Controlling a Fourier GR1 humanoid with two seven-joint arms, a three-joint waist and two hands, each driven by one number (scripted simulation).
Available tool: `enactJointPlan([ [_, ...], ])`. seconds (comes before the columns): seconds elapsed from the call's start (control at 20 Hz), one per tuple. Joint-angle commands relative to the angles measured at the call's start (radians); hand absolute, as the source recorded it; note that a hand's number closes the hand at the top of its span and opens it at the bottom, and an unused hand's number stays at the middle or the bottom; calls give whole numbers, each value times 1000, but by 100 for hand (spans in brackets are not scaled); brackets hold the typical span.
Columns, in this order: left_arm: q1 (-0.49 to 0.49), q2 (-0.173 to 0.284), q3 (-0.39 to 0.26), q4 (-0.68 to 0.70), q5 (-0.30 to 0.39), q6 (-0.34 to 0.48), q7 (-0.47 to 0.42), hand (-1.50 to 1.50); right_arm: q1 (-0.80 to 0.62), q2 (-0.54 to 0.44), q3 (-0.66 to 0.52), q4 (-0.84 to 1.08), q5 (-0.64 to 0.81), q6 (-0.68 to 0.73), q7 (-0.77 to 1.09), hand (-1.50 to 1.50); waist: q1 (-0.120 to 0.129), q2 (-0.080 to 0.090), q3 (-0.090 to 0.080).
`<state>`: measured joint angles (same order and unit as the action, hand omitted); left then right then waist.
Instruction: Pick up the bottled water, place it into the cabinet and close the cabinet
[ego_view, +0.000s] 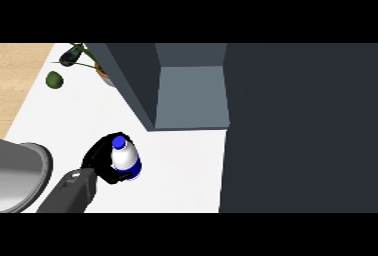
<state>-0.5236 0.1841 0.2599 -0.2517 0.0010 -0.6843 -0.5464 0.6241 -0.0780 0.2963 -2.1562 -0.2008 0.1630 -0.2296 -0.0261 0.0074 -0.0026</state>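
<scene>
The bottled water (125, 156), white with a blue cap and blue base, stands on the white counter (184, 165) at the lower left. My left hand (96, 159) is curled round it from the left, with the grey forearm coming in from the lower left edge. Up and to the right of the bottle, the dark grey cabinet (133, 75) stands open, showing its lighter grey inside (190, 95). Its dark door (295, 125) fills the right side of the view. My right hand does not show.
A large grey metal pot (18, 175) sits at the left edge, close to my forearm. A potted plant with green leaves (74, 57) stands at the back left beside the cabinet. Beyond the counter's left edge is a wooden surface (22, 75).
</scene>
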Motion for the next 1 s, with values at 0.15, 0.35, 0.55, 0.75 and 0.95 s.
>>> enactJointPlan([
  [0.15, 99, -18, 161, -52, 157, 119, -171, 150, 27, -15, -29, -15, -18, -1, 0, -150, 32, -10, 2],
  [0.35, 141, -21, 153, -87, 170, 63, -220, 150, -2, 2, 7, 28, 12, -2, -24, -150, 23, -7, 2],
  [0.55, 152, -3, 180, -106, 236, 7, -149, 150, 72, -10, 27, -51, 7, -19, 1, -150, 19, -9, 2],
  [0.75, 148, -60, 154, -192, 269, 43, -49, 150, 18, -10, 5, 36, 16, -2, -55, -150, 27, -11, 4],
  [0.95, 208, -138, 109, -332, 278, 104, -34, 150, 9, 1, 46, 15, 37, -30, -15, -150, 29, -12, 3],
])
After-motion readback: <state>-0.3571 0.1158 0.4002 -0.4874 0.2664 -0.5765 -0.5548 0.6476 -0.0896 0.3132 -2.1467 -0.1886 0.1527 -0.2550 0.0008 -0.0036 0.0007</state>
